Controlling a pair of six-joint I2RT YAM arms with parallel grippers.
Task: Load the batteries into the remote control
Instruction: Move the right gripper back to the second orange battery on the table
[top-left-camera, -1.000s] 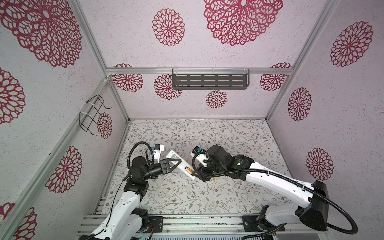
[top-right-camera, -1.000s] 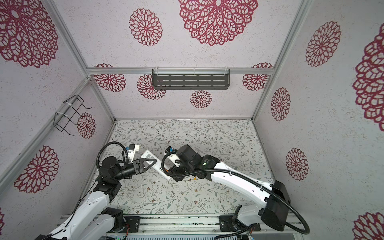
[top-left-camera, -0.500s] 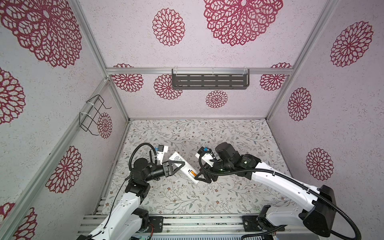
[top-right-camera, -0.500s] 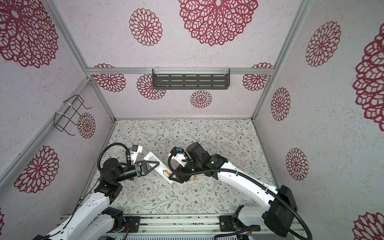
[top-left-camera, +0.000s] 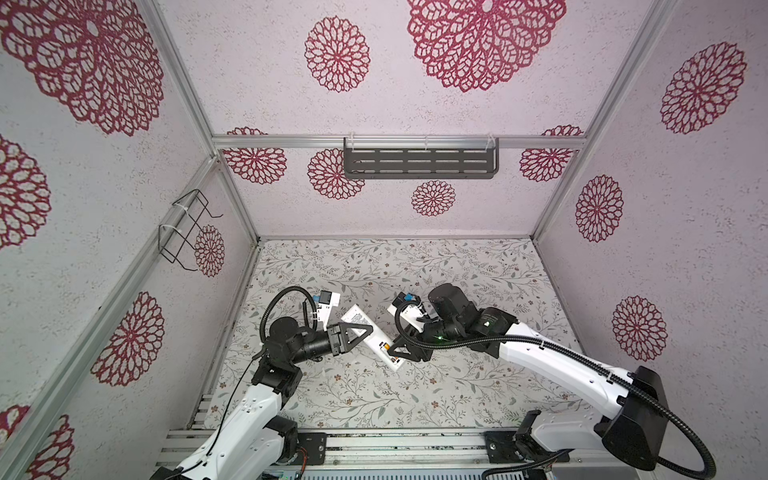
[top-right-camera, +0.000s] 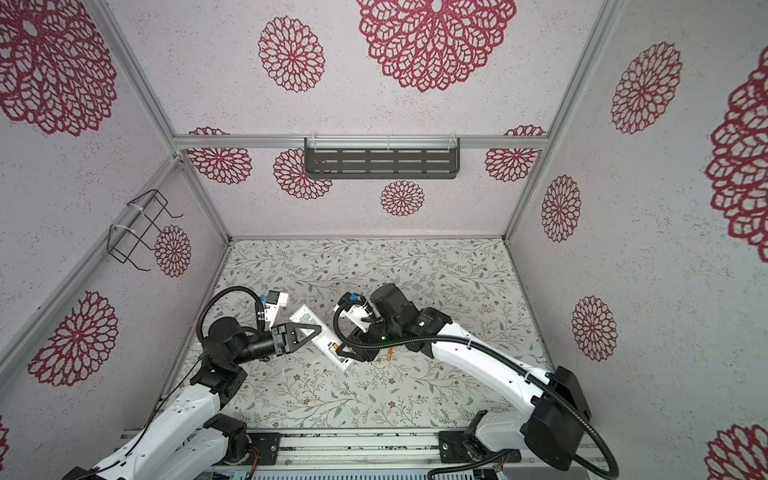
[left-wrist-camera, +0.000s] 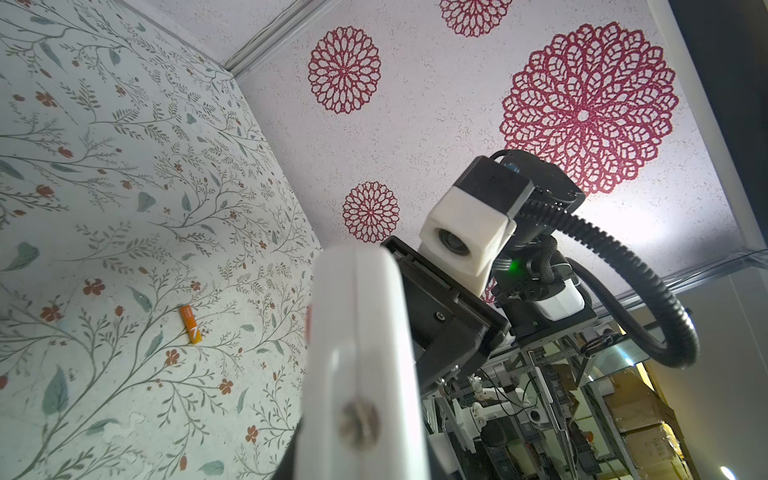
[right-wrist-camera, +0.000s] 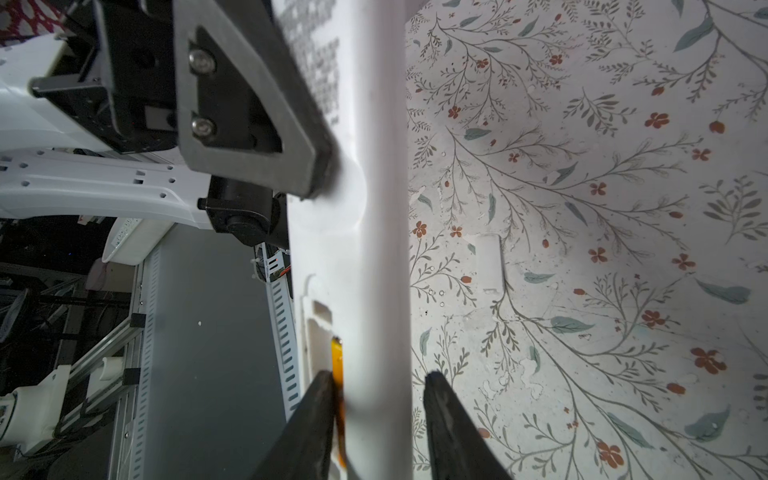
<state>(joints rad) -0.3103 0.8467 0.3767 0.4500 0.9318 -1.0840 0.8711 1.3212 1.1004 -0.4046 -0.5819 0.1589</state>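
Remote control (top-left-camera: 358, 319) is held clear of the table (top-left-camera: 415, 395), back and printed label up. Its long axis runs diagonally in both top views, far end on the left arm's side, near end on the right arm's. It is gripped about mid-length by the left gripper (top-left-camera: 368, 332), jaws clamped flat on front and back.

Battery bay (right-wrist-camera: 318, 332) is uncovered at the near end, with one orange battery (right-wrist-camera: 337, 361) lodged in it along the remote's length. That end is straddled by the right gripper (right-wrist-camera: 378, 386), jaws part-way apart. One dark finger (right-wrist-camera: 316, 415) is set against the lodged battery, the opposite one just off the remote's side edge. Nothing appears clamped, though contact is blurred this close.

Second battery (top-right-camera: 390, 353) lies flat on the table just beside the right gripper, on that arm's own side and well apart from the left gripper. The right arm is judged nearer for the fetch.

- Remote: smooth hard white plastic, rounded edges.
- Batteries: slim glossy cylinders, likely to roll.
- Battery cover (right-wrist-camera: 490, 262): small curved white strip, left on the table.
- Table: matte floral sheet, scuffed in places.
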